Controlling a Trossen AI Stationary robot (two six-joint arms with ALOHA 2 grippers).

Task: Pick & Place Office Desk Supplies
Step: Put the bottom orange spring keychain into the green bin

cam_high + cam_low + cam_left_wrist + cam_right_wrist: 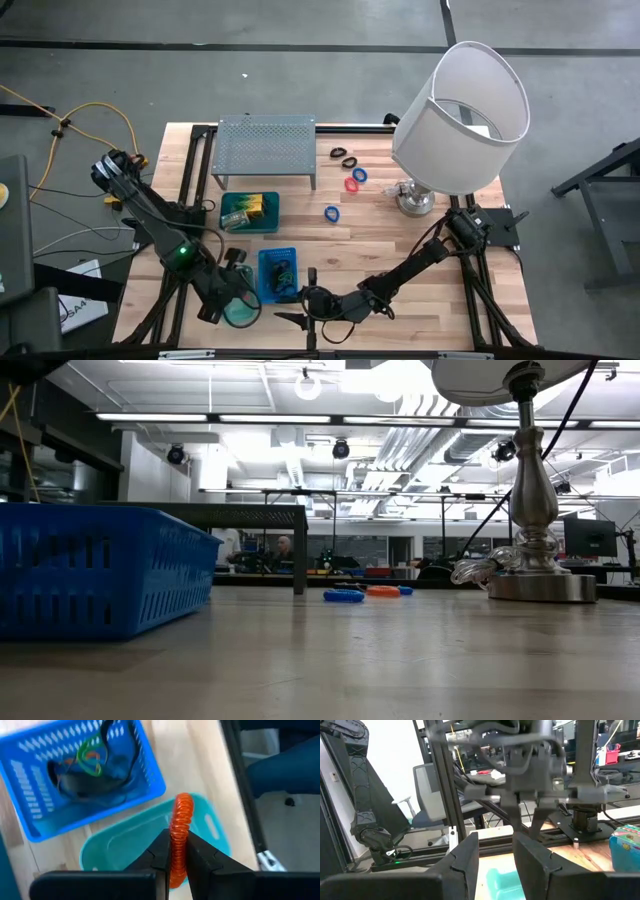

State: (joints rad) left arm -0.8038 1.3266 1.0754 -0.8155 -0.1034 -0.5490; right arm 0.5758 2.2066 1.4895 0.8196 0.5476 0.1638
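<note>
My left gripper (177, 851) is shut on an orange-red coiled ring (181, 817) over a teal tray (130, 842); in the high view it hangs over that tray (243, 312) near the table's near edge. Beside it stands a blue basket (278, 272) with black bands and a green ring (89, 762) inside. Loose on the wood lie two black loops (344, 157), a red ring (351, 184) and two blue rings (331, 212). Yellow-green packets lie in a green tray (250, 212). My right gripper (496, 854) is open, raised at the near edge (288, 318), pointing toward the teal tray (504, 881). My left gripper pinches the orange-red coiled ring between its two fingers (161, 854), on one side of the loop (176, 845). The fingers come from above, pointing down. The ring stands edge-on and sticks out past the fingertips over the teal tray; whether it touches the tray, I cannot tell.
A grey perforated rack (265, 148) stands at the far edge. A big white-shaded lamp (458, 115) on a metal base (414, 200) takes the far right corner. Bare wood lies between the rings and the right arm (420, 262). In the low view the blue basket (100, 570) fills the left.
</note>
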